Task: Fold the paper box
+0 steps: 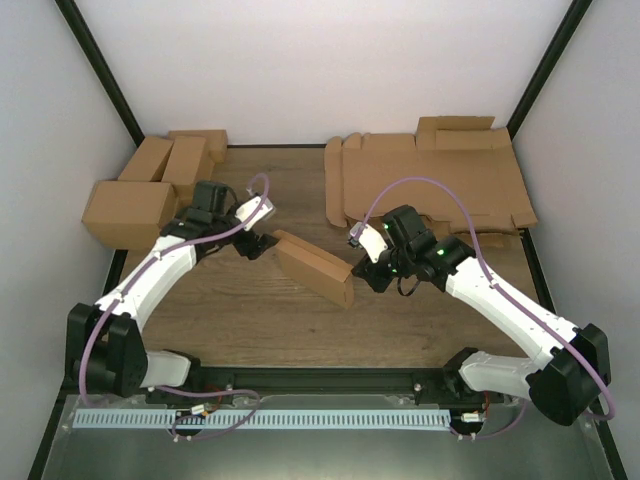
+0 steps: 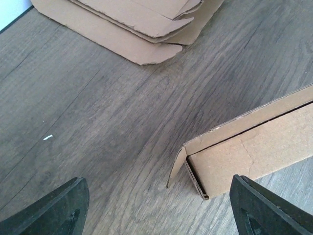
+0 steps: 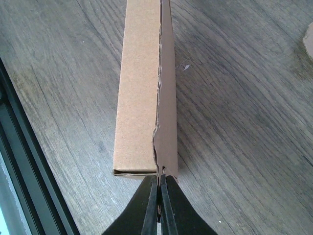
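The paper box (image 1: pixel 312 266) is a long, narrow brown carton lying slantwise mid-table between both arms. My right gripper (image 1: pixel 358 272) is at its near-right end. In the right wrist view its fingers (image 3: pixel 160 200) are shut, pinching the thin upright cardboard wall at the end of the box (image 3: pixel 142 88). My left gripper (image 1: pixel 255 245) is at the box's far-left end. In the left wrist view that gripper (image 2: pixel 159 215) is open, its two dark fingertips (image 2: pixel 54 210) wide apart. The box's end (image 2: pixel 254 147), with a small side flap sticking out, lies just ahead between them, untouched.
A pile of flat brown sheets (image 1: pixel 430 185) lies at the back right, and its edge shows in the left wrist view (image 2: pixel 142 24). Several finished brown boxes (image 1: pixel 150 185) stand at the back left. A black frame rail (image 3: pixel 29 186) runs along the table's near edge.
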You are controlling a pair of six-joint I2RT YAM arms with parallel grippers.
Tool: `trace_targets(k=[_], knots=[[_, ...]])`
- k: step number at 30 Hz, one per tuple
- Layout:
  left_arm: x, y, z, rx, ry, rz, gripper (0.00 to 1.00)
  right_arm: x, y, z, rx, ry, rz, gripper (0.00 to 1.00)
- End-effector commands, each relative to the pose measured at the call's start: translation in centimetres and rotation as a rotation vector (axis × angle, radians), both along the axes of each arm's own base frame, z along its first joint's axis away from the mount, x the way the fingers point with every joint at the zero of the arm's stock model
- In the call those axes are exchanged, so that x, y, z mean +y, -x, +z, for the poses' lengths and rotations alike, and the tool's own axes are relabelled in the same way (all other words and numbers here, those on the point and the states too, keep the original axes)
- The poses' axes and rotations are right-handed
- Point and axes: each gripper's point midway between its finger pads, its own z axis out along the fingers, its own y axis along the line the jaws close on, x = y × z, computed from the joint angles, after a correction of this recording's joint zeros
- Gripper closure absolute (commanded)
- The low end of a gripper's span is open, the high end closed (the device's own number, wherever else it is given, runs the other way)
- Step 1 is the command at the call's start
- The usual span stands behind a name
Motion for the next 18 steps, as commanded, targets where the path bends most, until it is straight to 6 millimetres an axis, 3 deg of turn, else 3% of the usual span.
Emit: trace_targets(k=[1, 10, 18], knots=[[-0.8, 0.0, 0.9, -0.009, 0.026, -0.078, 0.21, 0.5, 0.2, 1.0, -0.023, -0.036, 0.020, 0.97], [-1.3, -0.4, 0.2, 0.012, 0.034, -0.108, 0.21, 0.6, 0.3, 1.1, -0.025, -0.044, 0.024, 0.97], [-2.0, -0.8, -0.5, 0.087, 0.044, -0.134, 0.42, 0.7, 0.3, 1.0, -0.022, -0.049, 0.029, 0.97]])
